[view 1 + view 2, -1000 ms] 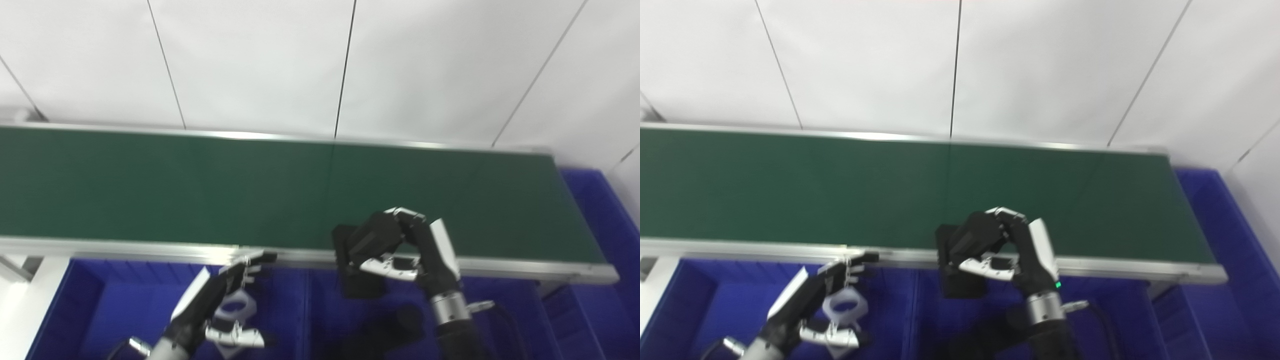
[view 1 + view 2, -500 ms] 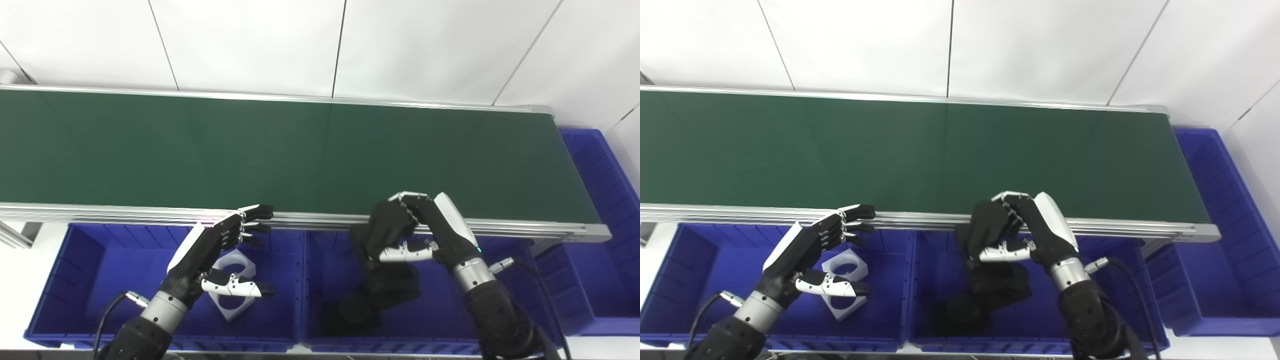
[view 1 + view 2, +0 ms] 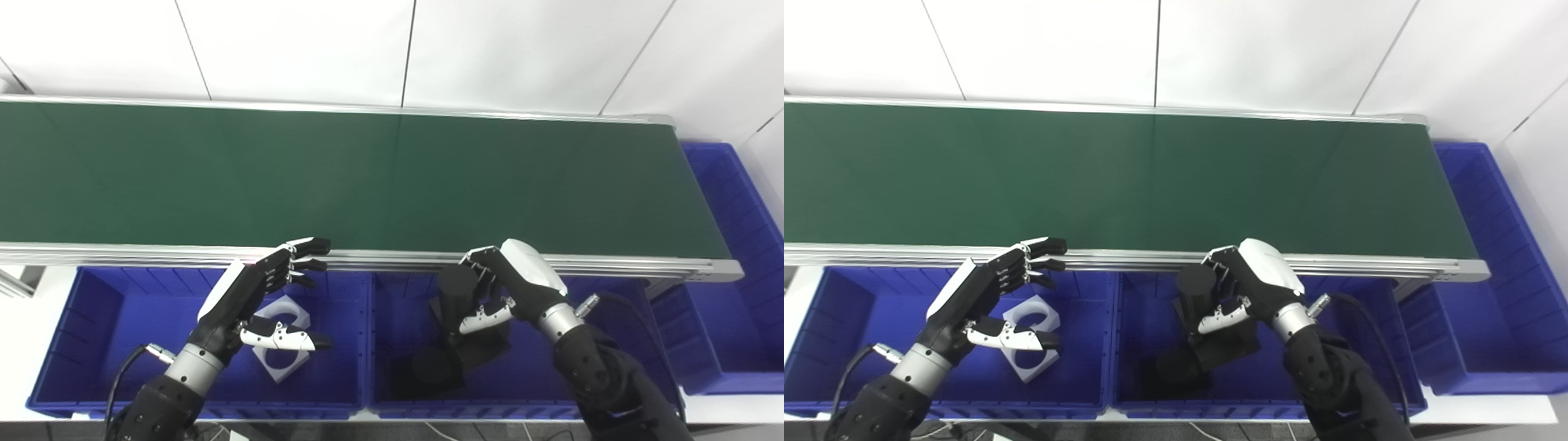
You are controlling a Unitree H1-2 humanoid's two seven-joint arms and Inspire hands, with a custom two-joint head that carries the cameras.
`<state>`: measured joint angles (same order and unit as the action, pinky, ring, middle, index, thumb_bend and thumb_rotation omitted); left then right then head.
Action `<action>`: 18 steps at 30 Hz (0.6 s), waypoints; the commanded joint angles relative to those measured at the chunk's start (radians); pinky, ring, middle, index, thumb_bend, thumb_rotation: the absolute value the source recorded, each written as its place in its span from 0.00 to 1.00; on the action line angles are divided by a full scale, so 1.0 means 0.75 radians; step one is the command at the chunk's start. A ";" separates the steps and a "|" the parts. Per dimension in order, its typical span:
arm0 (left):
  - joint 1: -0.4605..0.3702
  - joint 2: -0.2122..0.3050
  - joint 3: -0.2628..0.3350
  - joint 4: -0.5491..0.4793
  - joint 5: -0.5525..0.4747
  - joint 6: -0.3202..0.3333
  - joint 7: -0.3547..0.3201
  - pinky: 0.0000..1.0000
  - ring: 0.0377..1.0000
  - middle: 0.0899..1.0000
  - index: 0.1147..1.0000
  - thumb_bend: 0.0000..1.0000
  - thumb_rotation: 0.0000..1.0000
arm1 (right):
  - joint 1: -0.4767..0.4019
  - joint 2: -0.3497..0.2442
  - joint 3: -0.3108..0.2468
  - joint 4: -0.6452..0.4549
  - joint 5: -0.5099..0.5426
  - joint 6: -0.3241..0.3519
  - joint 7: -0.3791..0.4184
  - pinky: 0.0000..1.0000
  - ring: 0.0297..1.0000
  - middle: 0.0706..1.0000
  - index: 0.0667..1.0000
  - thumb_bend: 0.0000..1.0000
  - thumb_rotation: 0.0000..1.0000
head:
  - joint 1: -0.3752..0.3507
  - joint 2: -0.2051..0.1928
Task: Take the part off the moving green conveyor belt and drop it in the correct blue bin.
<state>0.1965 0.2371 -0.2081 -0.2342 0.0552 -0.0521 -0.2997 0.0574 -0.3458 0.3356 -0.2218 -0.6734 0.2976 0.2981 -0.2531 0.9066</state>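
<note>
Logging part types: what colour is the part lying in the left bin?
White part, lying in the left blue bin; clearest in the left eye view.

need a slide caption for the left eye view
Right hand holds a black part over the middle blue bin; left hand hovers open.

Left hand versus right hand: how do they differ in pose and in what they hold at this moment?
The left hand is open, fingers spread, and holds nothing; the right hand is curled shut on a black part. The left hand hovers over the left blue bin, above a white part; the right hand is over the middle blue bin, which holds dark parts. Both sit just below the belt's near edge.
</note>
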 commanded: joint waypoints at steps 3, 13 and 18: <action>-0.020 0.007 0.009 -0.037 -0.026 -0.014 -0.007 0.66 0.75 0.81 0.80 0.86 0.18 | -0.047 0.015 0.019 0.000 -0.063 0.052 0.028 0.50 0.57 0.55 0.48 0.52 0.06 | 0.001 0.000; -0.023 0.013 0.014 -0.024 -0.025 -0.025 -0.010 0.65 0.74 0.81 0.79 0.86 0.19 | -0.033 0.002 0.037 -0.034 -0.057 0.026 0.086 0.84 0.95 0.96 0.88 0.80 0.24 | 0.000 -0.009; -0.022 0.020 0.017 -0.025 -0.029 -0.031 -0.017 0.65 0.74 0.81 0.80 0.85 0.18 | -0.010 0.013 0.024 -0.065 -0.006 -0.018 0.053 0.91 0.99 1.00 0.94 0.85 0.29 | -0.001 -0.001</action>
<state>0.1957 0.2410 -0.2020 -0.2336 0.0382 -0.0515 -0.3104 0.0588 -0.3389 0.3665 -0.2215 -0.6884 0.3367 0.3740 -0.2546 0.9066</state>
